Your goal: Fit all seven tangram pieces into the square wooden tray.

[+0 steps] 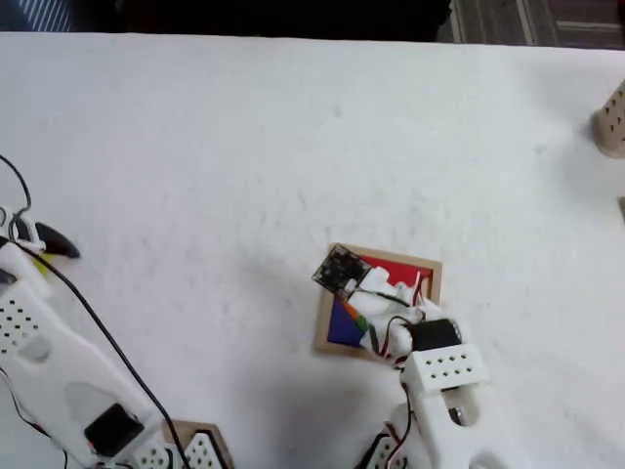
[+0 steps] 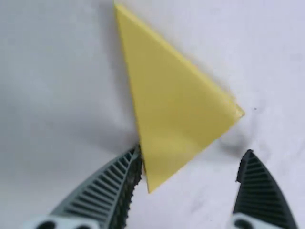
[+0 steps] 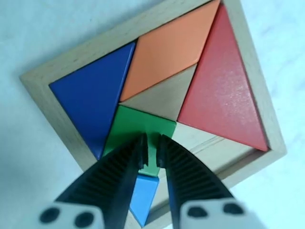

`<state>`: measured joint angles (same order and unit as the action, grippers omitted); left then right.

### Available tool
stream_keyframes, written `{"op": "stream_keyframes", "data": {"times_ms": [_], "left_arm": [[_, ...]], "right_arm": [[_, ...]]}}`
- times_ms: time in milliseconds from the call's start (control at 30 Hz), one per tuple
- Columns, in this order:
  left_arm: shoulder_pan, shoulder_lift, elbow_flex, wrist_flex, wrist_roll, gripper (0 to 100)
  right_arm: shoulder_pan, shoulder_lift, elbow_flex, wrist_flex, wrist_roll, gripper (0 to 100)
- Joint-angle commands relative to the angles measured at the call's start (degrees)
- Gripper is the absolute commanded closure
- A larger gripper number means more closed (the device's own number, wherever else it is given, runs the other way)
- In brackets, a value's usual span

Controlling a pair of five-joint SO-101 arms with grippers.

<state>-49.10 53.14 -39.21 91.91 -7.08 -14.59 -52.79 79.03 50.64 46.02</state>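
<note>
the square wooden tray [image 1: 322, 322] lies on the white table [image 1: 293, 137], low and right of centre in the high view. in it sit a dark blue triangle [image 3: 93, 98], an orange parallelogram [image 3: 171, 45], a red triangle [image 3: 221, 95], a green square [image 3: 143, 125] and a light blue triangle [image 3: 143, 195]. a tan triangle [image 3: 157, 99] lies between them; i cannot tell whether it is a piece or bare floor. a strip of bare tray floor shows beside the red triangle.

the yellow triangle [image 2: 176, 105] lies flat on the table at the far left, well apart from the tray. a black cable [image 1: 98, 332] runs along the left arm [image 1: 49, 371], and a perforated beige post [image 1: 610, 122] stands at the table's right edge.

the right arm [image 1: 444, 366] leans over the tray and covers much of it from above. the right gripper [image 3: 151, 142] points down at the green square, its fingers drawn almost together with only a slim gap. the left gripper [image 2: 190, 155] is spread wide around one corner of the yellow triangle. one finger [image 2: 128, 167] touches the triangle's edge, and the other stands apart from it.
</note>
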Motion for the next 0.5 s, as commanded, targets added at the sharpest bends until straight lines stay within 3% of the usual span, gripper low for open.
{"op": "stream_keyframes", "data": {"times_ms": [0,233,467], "left_arm": [[-0.84,-0.48,-3.87,-3.16,4.22,67],[-0.92,-1.45,-5.89,-4.04,6.07,67],[-0.66,-6.46,-10.81,5.54,4.4,64]], "right_arm": [[-0.48,0.22,-0.09,0.57,0.53,95.4],[-0.4,0.22,-0.09,0.57,0.53,95.4],[-0.48,0.22,-0.09,0.57,0.53,95.4]]}}
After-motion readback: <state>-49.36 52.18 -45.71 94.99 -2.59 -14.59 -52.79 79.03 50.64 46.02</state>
